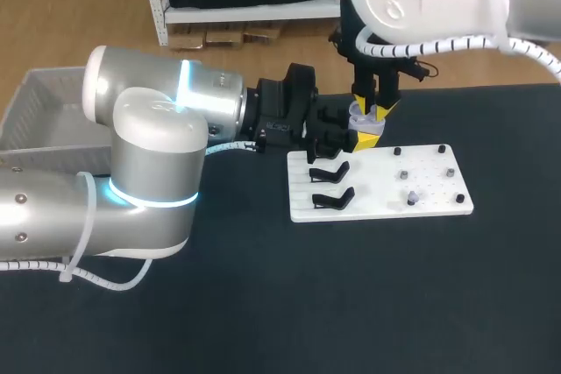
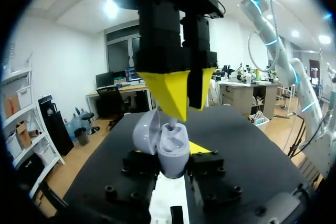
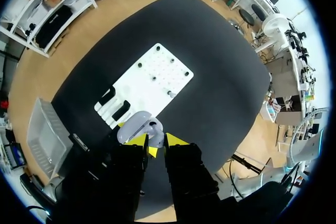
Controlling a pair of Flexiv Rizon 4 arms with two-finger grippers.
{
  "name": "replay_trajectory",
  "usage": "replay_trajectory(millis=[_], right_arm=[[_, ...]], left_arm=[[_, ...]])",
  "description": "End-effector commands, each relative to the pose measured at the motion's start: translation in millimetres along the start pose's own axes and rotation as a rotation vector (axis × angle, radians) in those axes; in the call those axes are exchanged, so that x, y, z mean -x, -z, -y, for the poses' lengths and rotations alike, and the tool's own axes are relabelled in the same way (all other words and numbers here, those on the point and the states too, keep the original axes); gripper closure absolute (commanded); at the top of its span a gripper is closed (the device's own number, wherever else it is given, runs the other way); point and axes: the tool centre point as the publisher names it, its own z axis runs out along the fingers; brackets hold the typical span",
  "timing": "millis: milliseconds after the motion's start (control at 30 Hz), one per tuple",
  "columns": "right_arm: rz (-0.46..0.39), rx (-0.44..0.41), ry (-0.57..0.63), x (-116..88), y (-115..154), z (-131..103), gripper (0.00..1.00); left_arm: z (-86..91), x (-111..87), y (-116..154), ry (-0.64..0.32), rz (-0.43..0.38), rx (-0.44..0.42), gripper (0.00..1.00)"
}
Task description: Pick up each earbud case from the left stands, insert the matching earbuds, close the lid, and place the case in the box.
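Note:
A pale lavender earbud case (image 2: 173, 153) hangs above the white board's back-left corner with its lid (image 2: 145, 134) flipped open. My left gripper (image 2: 173, 165) is shut on the case body from both sides. My right gripper (image 2: 181, 95) points straight down into the open case, shut on a small white earbud (image 2: 169, 128) that sits in the case's well. In the head view the case (image 1: 360, 112) lies under the right gripper (image 1: 375, 115) and just ahead of the left gripper (image 1: 355, 135). From the right wrist the case (image 3: 137, 126) shows just beyond the right gripper (image 3: 156, 141).
The white board (image 1: 386, 203) carries two empty black stands (image 1: 329, 171) (image 1: 333, 199) on its left side and several small pegs on its right, one with a pale earbud (image 1: 410, 197). A grey box (image 1: 39, 111) stands at the table's far left.

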Motion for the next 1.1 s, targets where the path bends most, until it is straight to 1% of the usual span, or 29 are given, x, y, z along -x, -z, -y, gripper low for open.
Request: replay_trajectory(millis=[33,367,967,1000,1033,1067,1100], right_arm=[[0.002,0.005,-0.003,1,-1,-1,1.0],[0.002,0.007,-0.008,3,-3,-2,1.0],[-0.001,-0.009,-0.012,-1,-13,-1,1.0],[0.001,-0.008,-0.012,-1,-13,-1,0.77],[0.003,-0.008,-0.011,-1,-13,-1,0.67],[0.005,-0.007,-0.011,-1,-12,-1,0.65],[0.007,-0.005,-0.01,-1,-11,-1,0.64]], left_arm=[[1.7,-1.7,0,-0.004,0.009,0.009,1.0],[1.7,-1.7,0,-0.004,0.009,0.009,1.0],[1.7,-1.7,0,-0.004,0.009,0.009,1.0],[1.7,-1.7,0,-0.004,0.009,0.009,1.0],[1.7,-1.7,0,-0.004,0.009,0.009,1.0],[1.7,-1.7,0,-0.004,0.009,0.009,1.0],[1.7,-1.7,0,-0.004,0.009,0.009,1.0]])
